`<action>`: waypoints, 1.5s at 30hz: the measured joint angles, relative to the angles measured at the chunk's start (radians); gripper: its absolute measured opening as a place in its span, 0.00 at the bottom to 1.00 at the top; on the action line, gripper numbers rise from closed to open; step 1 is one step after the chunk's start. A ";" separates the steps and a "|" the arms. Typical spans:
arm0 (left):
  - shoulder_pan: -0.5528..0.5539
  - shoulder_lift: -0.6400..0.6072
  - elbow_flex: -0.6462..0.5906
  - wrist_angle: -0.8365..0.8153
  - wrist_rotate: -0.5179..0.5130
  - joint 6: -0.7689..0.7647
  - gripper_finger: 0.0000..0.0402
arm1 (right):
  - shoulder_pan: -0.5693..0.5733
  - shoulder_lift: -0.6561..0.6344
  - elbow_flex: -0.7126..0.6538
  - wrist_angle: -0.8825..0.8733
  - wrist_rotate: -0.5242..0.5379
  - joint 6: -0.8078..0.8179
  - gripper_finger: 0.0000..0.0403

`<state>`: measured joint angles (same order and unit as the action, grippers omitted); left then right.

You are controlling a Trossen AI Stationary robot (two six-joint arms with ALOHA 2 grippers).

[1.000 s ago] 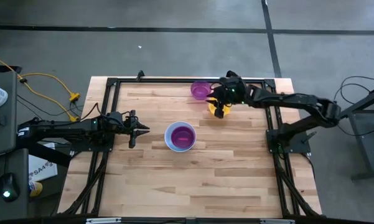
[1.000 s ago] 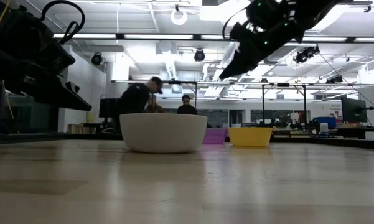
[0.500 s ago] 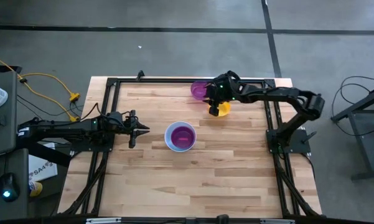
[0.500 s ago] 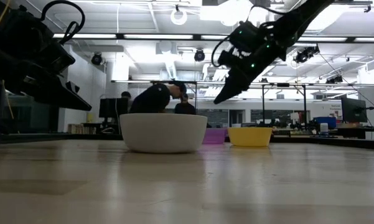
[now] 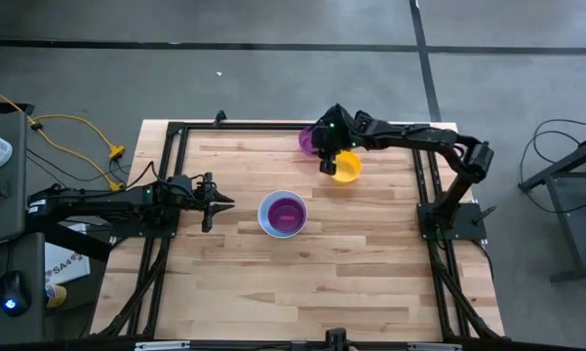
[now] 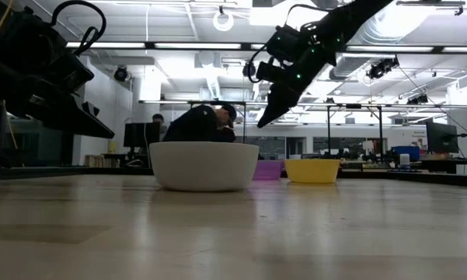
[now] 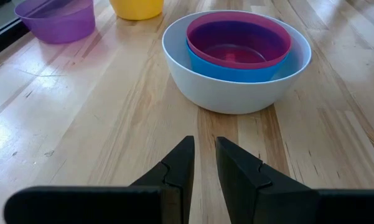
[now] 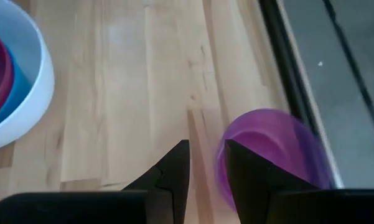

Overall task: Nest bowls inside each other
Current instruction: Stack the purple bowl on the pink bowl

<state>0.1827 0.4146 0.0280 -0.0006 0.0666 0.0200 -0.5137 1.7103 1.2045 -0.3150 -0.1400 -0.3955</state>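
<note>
Purple bowl beside yellow bowl, right fingers above purple rim

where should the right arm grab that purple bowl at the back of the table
Grip the purple bowl by its rim, coming straight down from above. It sits upright and open, with a thin wall the right pincer could straddle, one finger inside and one outside. The side away from the yellow bowl looks roomier.
</note>
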 joint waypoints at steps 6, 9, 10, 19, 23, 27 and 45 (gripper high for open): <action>0.000 0.000 0.000 0.000 0.000 0.000 0.17 | -0.019 0.000 0.015 -0.051 0.015 -0.003 0.23; 0.000 0.000 0.000 0.000 0.000 0.000 0.17 | -0.028 0.000 0.015 -0.060 0.050 -0.019 0.23; 0.000 0.000 0.000 0.000 0.000 0.000 0.17 | -0.032 0.000 0.015 -0.062 0.065 -0.029 0.23; 0.000 0.000 0.000 0.000 0.000 0.000 0.17 | -0.112 0.000 0.015 -0.102 0.056 -0.061 0.23; 0.000 0.000 0.000 0.000 0.000 0.000 0.17 | -0.110 0.000 0.015 -0.147 0.043 -0.065 0.23; 0.000 0.000 0.000 0.000 0.000 0.000 0.17 | -0.083 0.000 0.015 -0.147 0.066 -0.076 0.23; 0.000 0.000 0.000 0.000 0.000 0.000 0.17 | -0.022 0.017 0.076 -0.209 0.124 -0.149 0.23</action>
<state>0.1825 0.4146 0.0280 -0.0006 0.0666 0.0202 -0.5352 1.7273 1.2808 -0.5244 -0.0156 -0.5447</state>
